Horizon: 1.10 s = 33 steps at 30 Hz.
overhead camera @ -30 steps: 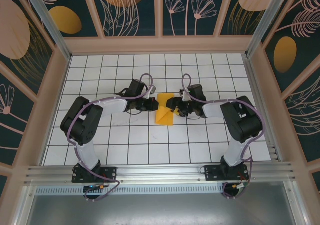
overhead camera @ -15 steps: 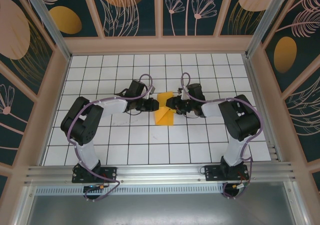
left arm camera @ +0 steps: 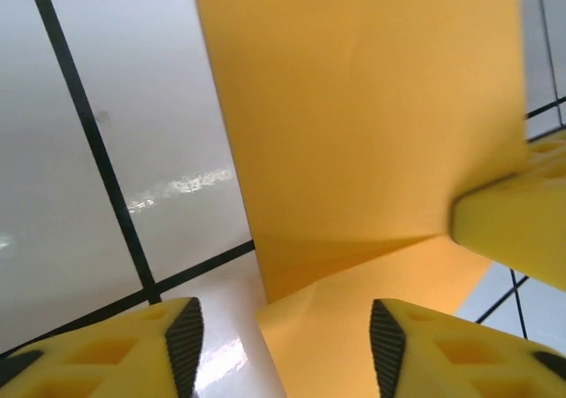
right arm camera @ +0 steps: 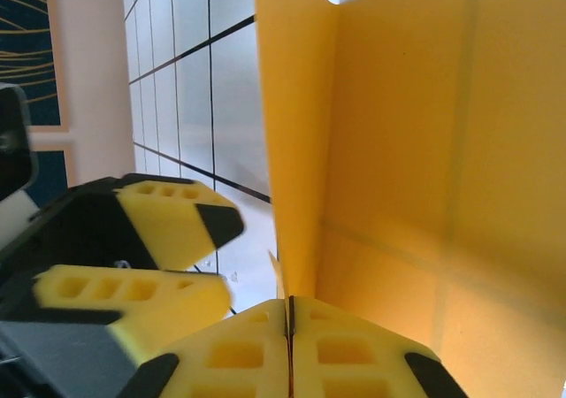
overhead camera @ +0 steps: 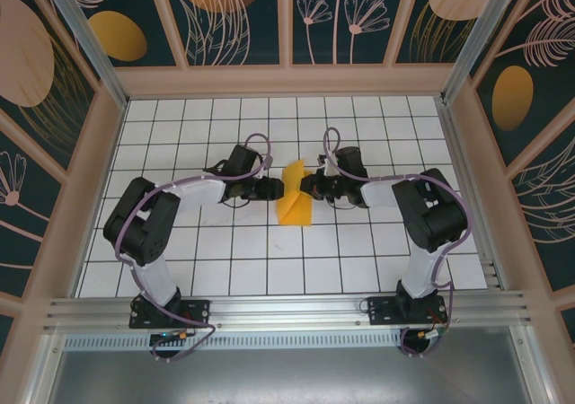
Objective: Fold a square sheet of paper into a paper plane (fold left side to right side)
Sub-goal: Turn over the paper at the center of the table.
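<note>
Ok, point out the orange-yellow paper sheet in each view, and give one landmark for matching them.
Top external: the paper sheet is mid-table, between the two wrists.
Left wrist: paper sheet fills the upper centre and right, above the left gripper.
Right wrist: paper sheet takes the right half, its edge pinched in the right gripper, jaws shut.
Shared landmark: the black grid lines of the table.

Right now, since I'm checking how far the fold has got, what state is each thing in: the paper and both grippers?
square sheet of paper: partly folded, one flap standing up, the rest down on the table.
left gripper: open, fingers apart, gripping nothing.
right gripper: shut, pinching the raised flap's edge.
</note>
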### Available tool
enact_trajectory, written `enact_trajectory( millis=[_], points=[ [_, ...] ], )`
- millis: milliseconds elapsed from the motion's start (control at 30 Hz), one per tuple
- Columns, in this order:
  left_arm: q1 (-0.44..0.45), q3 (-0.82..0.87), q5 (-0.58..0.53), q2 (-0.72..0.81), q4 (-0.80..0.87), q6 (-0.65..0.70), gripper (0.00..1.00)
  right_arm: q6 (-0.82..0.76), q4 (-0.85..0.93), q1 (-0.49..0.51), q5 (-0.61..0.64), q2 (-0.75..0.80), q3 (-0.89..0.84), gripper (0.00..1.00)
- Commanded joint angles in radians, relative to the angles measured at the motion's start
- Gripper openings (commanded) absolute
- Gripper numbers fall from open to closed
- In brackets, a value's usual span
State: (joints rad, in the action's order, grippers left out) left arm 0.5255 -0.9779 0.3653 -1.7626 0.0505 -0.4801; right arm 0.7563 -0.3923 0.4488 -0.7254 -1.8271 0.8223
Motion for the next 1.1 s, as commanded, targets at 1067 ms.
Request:
enact_trajectory(
  millis=[1067],
  points=[
    [-0.035, 0.016, 0.342, 0.488, -0.637, -0.54, 0.97, 0.203, -0.181, -0.135, -0.293, 0.432, 0.308, 0.0]
  ],
)
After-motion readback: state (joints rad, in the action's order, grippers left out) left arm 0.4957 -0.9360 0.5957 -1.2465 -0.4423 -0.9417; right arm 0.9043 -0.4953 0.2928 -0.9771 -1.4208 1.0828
